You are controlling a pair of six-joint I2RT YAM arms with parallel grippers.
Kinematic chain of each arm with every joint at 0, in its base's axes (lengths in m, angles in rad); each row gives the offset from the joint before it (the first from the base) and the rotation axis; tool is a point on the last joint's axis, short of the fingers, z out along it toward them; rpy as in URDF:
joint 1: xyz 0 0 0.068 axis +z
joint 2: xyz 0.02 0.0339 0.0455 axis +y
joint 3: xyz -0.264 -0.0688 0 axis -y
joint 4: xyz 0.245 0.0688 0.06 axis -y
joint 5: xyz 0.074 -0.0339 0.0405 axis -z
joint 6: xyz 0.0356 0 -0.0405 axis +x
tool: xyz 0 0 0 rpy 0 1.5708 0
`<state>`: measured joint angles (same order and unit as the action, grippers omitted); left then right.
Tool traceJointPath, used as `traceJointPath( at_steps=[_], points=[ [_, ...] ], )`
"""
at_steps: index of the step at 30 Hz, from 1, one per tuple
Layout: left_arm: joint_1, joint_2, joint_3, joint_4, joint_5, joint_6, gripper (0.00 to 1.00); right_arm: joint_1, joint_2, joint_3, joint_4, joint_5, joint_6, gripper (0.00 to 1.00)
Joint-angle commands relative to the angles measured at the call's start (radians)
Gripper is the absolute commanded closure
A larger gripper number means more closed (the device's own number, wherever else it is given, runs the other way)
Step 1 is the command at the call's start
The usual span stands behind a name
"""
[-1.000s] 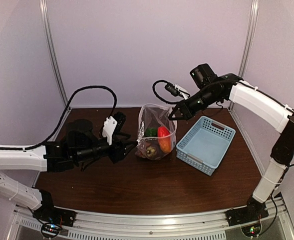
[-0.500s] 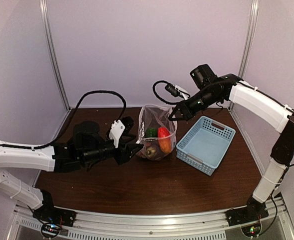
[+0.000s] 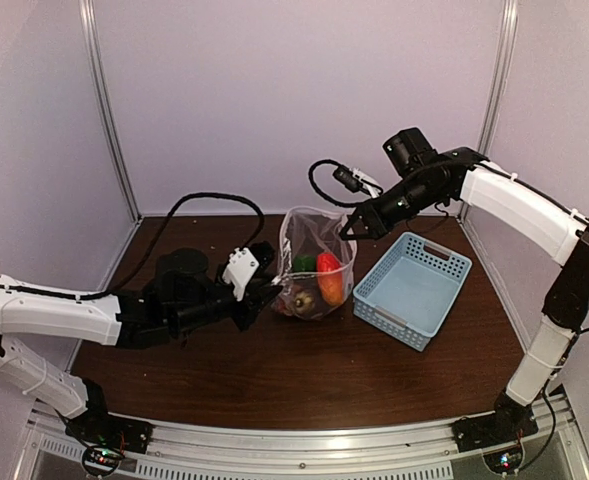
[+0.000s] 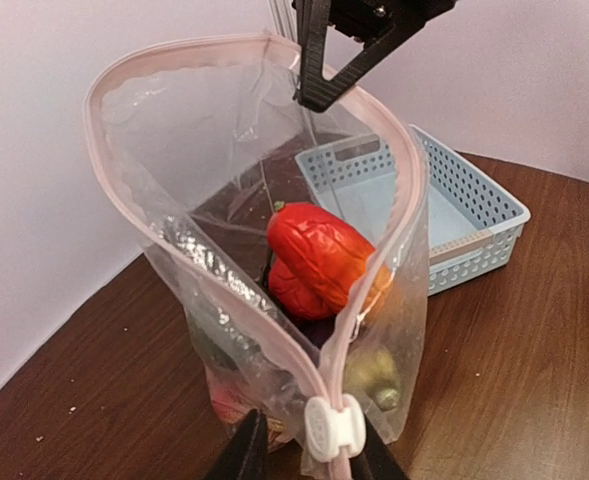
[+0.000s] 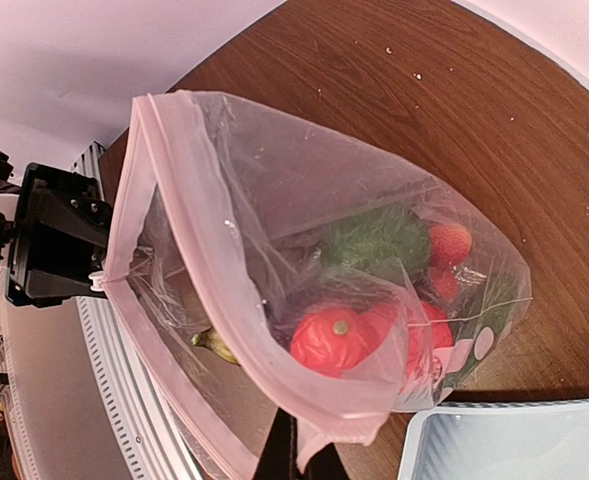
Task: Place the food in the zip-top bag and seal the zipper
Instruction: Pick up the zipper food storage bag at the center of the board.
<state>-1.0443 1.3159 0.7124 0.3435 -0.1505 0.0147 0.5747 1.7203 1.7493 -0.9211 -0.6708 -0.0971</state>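
The clear zip-top bag (image 3: 314,262) stands upright mid-table with its mouth wide open. Inside lie a red tomato (image 4: 319,255), a green piece (image 5: 374,240), small red fruits (image 5: 449,245) and an orange-red piece (image 3: 328,277). The zipper strip (image 4: 174,240) looks pinkish and has a white slider (image 4: 334,428) at its near left end. My left gripper (image 4: 309,455) is open, with its fingers on either side of the slider. My right gripper (image 5: 299,455) is shut on the bag's top edge and holds that corner up (image 3: 346,228).
A light-blue slotted basket (image 3: 414,288) stands right of the bag, close to it. The left arm (image 3: 64,315) lies low across the left of the table. Walls close in the back and both sides.
My left gripper has moved right and forward to the bag until its fingers straddle the slider. The right gripper and the bag have stayed in place.
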Motion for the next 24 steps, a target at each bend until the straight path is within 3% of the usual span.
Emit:
traceJointPath(
  at_steps=[1,8,19,22,24],
  points=[
    [0.0,0.013,-0.007,0.066,-0.058,0.034,0.76,-0.008,-0.041,-0.005,0.015,0.002,0.011,1.0],
    [0.001,0.001,-0.006,0.094,-0.077,0.051,0.91,-0.009,-0.037,-0.01,0.018,-0.004,0.015,1.0],
    [0.0,-0.02,0.001,0.074,-0.043,0.073,1.0,-0.012,-0.033,-0.013,0.02,-0.005,0.012,1.0],
    [-0.001,-0.058,0.052,-0.011,-0.028,0.104,1.0,-0.019,-0.046,0.0,0.003,0.003,-0.017,1.0],
    [-0.001,-0.085,0.105,-0.086,-0.005,0.117,1.0,-0.021,-0.055,0.049,-0.043,0.004,-0.096,0.89]
  ],
)
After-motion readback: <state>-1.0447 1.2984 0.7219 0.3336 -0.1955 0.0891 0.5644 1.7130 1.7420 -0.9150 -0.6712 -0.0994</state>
